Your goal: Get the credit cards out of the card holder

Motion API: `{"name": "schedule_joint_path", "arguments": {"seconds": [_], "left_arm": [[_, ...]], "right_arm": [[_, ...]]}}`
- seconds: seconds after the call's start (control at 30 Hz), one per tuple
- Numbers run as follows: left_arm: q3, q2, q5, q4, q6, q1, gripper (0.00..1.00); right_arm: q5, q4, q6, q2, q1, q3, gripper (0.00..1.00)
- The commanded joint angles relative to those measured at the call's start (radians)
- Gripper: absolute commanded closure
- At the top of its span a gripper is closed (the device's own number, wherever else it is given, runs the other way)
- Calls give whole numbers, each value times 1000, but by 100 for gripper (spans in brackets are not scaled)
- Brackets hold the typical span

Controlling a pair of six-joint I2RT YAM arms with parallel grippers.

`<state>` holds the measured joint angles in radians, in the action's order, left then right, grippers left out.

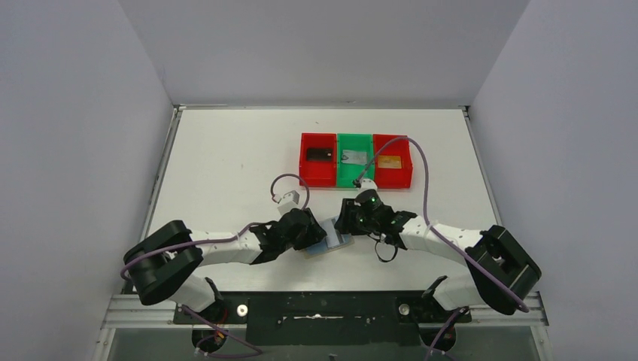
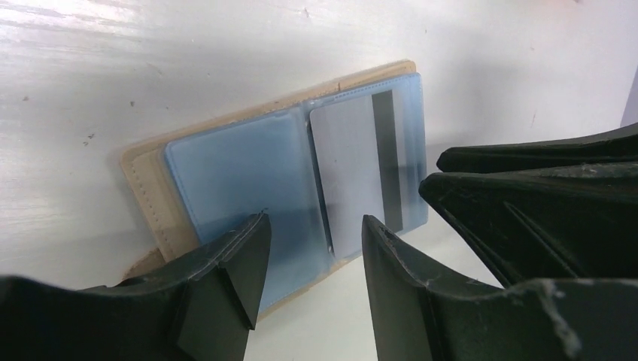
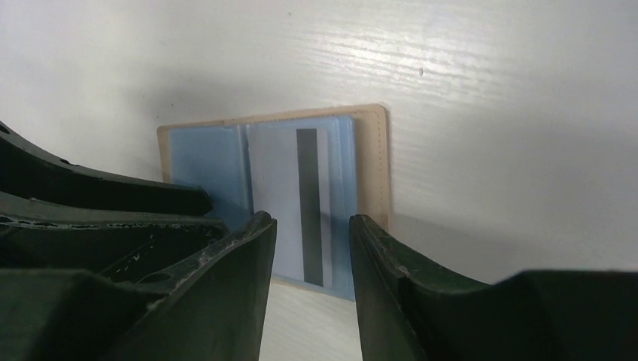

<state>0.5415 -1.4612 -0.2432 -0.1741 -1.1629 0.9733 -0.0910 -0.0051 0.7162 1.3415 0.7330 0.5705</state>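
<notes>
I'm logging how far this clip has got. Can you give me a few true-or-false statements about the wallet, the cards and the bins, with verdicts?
1. The wallet lies open on the table. True.
2. The wallet is empty. False: a striped card sits in one sleeve.
3. Every bin holds a card. True: a black card in the left red bin, a grey card in the green bin, a gold card in the right red bin.
4. The left end effector grips a card. False: it is open and holds nothing, like the right end effector.
5. All bins are red. False: the middle one is green.
</notes>
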Motion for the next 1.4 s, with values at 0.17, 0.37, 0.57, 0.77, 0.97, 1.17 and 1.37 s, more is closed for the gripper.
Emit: {"name": "schedule_joint_path", "arguments": {"seconds": [0.17,0.37,0.57,0.77,0.97,1.17,1.37], "left_arm": [[16,-41,-35,110,20,-1,55],[19,24,-27,100,41,-14,56],[16,90,37,-33,79,-19,55],[69,12,87,-36,86,-17,54],[55,-48,69,-57,24,-10,54],[51,-90,86,-103,11,-1,58],[24,-72,72,-110,-5,1,67]], "right_arm": [[-47,-30,-96,95,-5,62,70],[-48,26,13,71,12,-31,79],[-8,84,127,58,42,-110,82],[34,89,165,66,44,-125,83],[58,70,165,57,41,-124,82],[60,66,163,63,40,-123,82],[60,66,163,69,41,-118,82]]}}
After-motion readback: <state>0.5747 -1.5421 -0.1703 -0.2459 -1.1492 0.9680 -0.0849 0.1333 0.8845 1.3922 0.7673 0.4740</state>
